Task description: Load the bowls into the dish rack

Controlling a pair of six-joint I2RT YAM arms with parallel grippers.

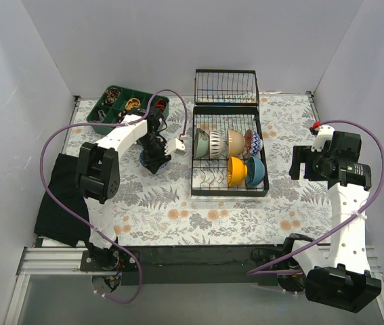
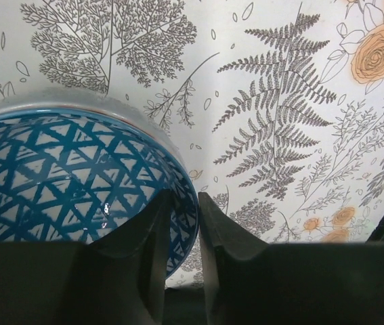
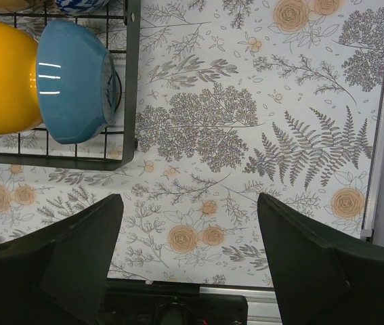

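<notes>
Left hand (image 2: 183,203) is clamped on the rim of the blue patterned bowl (image 2: 63,176), one finger inside, one outside, at 9 o'clock of the dish rack (image 1: 229,193). Green tray (image 1: 100,105) lies at 11 o'clock of that bowl. Right hand (image 3: 188,223), fingers wide apart, hangs at 3 o'clock of the rack, near the solid blue bowl (image 3: 73,81) and orange bowl (image 3: 2,74) standing in it.

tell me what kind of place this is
Probably a robot lab cell, not a kitchen: white walls box in the table, two arms are bolted to its edge, and a dish rack holds bowls.
</notes>
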